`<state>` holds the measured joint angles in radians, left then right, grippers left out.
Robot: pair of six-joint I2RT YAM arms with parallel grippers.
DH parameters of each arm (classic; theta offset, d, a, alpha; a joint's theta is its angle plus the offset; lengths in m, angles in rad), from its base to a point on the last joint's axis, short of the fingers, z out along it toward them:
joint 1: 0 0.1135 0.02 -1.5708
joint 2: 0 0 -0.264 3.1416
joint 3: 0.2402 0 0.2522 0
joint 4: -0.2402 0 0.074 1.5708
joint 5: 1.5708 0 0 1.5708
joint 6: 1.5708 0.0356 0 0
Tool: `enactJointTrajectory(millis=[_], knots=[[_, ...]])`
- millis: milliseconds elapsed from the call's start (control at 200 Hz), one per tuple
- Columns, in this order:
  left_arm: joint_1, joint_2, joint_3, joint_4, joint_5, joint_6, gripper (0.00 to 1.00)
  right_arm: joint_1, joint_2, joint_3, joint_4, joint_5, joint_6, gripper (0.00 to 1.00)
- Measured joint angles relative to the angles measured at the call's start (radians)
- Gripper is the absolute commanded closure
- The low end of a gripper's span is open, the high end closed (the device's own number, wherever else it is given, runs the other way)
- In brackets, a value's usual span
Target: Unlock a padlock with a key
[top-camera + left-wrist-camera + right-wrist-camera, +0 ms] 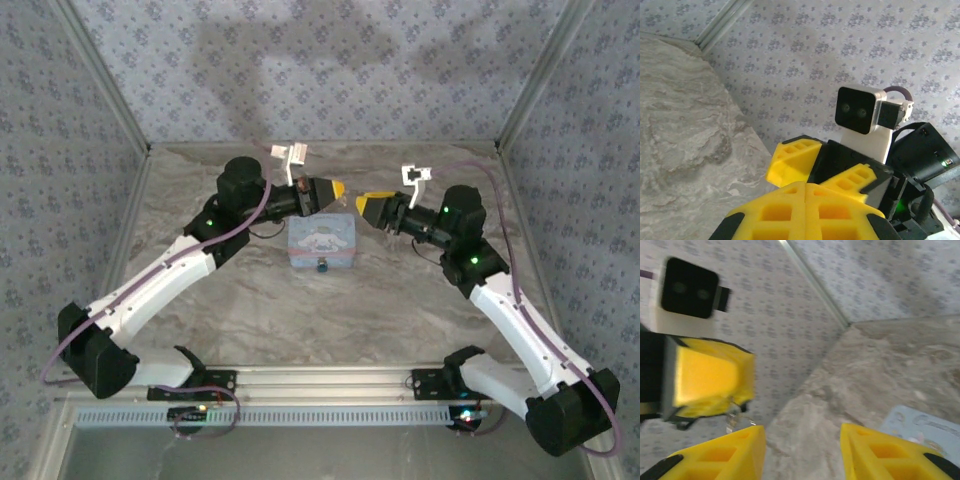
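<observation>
Both near tin [322, 240]: L claw [338, 188] closed, poss. on key [732, 416]; R claw [802, 440] part open.

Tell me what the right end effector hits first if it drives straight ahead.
Probably the left end effector, close ahead and facing the right end effector; it sits a little off-line, so a near miss is possible.

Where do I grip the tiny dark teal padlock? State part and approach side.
Take the tiny dark teal padlock by its body's left and right flanks, coming down from the near side. It sits against the near wall of the light-blue rectangular tin, so its far side looks blocked.
</observation>
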<state>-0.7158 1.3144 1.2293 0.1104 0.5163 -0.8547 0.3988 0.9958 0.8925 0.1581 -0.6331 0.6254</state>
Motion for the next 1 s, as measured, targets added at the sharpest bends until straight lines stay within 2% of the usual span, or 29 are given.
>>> enactJointTrajectory(millis=[105, 335, 490, 844, 959, 1004], knots=[[-0.01, 0.0, 0.0, 0.022, 0.019, 0.0, 1.0, 0.0, 0.0, -0.002, 0.07, -0.047, 0.042, 0.51], [-0.027, 0.0, 0.0, 0.052, 0.038, 0.002, 1.0, 0.019, 0.011, -0.005, 0.142, -0.104, 0.082, 0.64], [-0.027, 0.0, 0.0, 0.051, 0.037, 0.002, 1.0, 0.028, 0.02, -0.005, 0.154, -0.127, 0.09, 0.64], [-0.026, 0.0, 0.0, 0.052, 0.037, 0.002, 1.0, 0.038, 0.02, -0.005, 0.164, -0.162, 0.086, 1.0], [-0.026, 0.0, 0.0, 0.051, 0.037, 0.002, 1.0, 0.039, 0.02, -0.005, 0.159, -0.161, 0.072, 1.0], [-0.026, 0.0, 0.0, 0.051, 0.036, 0.002, 0.82, 0.039, 0.019, -0.003, 0.153, -0.159, 0.061, 1.0]])
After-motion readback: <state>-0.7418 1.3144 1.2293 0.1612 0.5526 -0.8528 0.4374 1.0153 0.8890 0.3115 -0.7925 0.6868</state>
